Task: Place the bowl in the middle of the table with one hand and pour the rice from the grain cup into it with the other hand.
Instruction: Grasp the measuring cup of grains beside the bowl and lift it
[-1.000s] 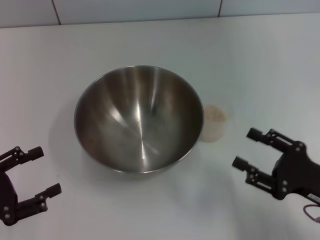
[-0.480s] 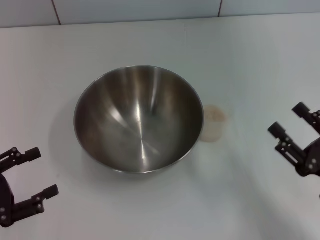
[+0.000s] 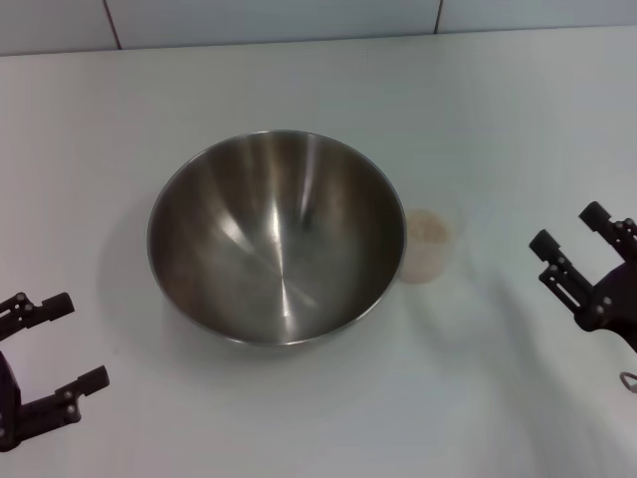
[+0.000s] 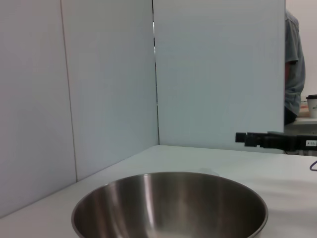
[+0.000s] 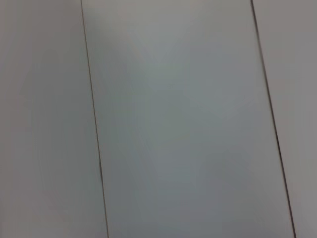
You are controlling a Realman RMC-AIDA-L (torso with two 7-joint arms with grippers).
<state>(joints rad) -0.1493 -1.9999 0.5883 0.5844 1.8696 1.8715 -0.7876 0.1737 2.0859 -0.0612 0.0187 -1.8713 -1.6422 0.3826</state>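
Observation:
The steel bowl [image 3: 277, 237] stands upright in the middle of the white table [image 3: 299, 80]; in the left wrist view the bowl [image 4: 168, 206] fills the lower part and looks empty. The clear grain cup [image 3: 431, 249] stands right beside the bowl's right rim, with pale rice [image 3: 430, 229] inside. My right gripper [image 3: 567, 227] hovers open near the right edge, well clear of the cup. My left gripper [image 3: 78, 339] is open at the front left corner, apart from the bowl. The right wrist view shows only wall panels.
White wall panels [image 3: 269, 20] close off the table's far side. In the left wrist view a black gripper [image 4: 257, 139] reaches in from the right, and behind it a person [image 4: 293, 64] stands beside a paper cup [image 4: 312, 105].
My right gripper has pulled back to the right, away from the cup, and turned. My left gripper has slid slightly toward the left edge. Bowl and cup have stayed put.

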